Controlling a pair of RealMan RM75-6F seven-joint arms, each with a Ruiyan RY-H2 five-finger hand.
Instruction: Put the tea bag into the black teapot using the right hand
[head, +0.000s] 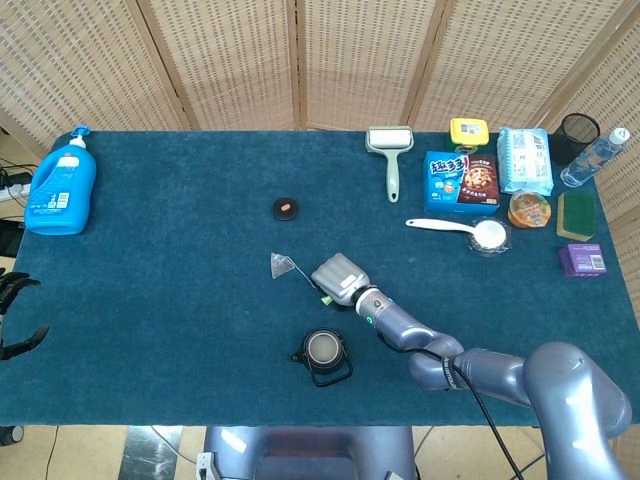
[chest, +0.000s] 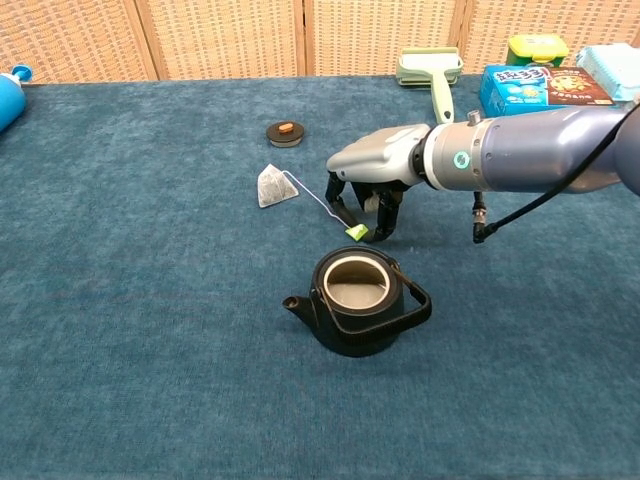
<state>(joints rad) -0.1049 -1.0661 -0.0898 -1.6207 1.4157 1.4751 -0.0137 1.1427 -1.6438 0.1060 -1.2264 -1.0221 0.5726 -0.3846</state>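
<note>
The tea bag (head: 279, 265) (chest: 271, 186) lies on the blue cloth, its string running right to a green tag (chest: 356, 232). My right hand (head: 339, 275) (chest: 372, 170) hovers over that tag, palm down, fingertips closed together and pinching it. The black teapot (head: 323, 353) (chest: 358, 296) stands lidless just in front of the hand, with its mouth empty. At the far left edge of the head view my left hand (head: 18, 285) shows with its fingers spread and nothing in it.
The teapot's lid (head: 286, 208) (chest: 285, 133) lies behind the tea bag. A blue soap bottle (head: 61, 185) stands at the far left. A lint roller (head: 389, 150), snack boxes (head: 461, 180), a white scoop (head: 465, 231) and other small goods crowd the back right.
</note>
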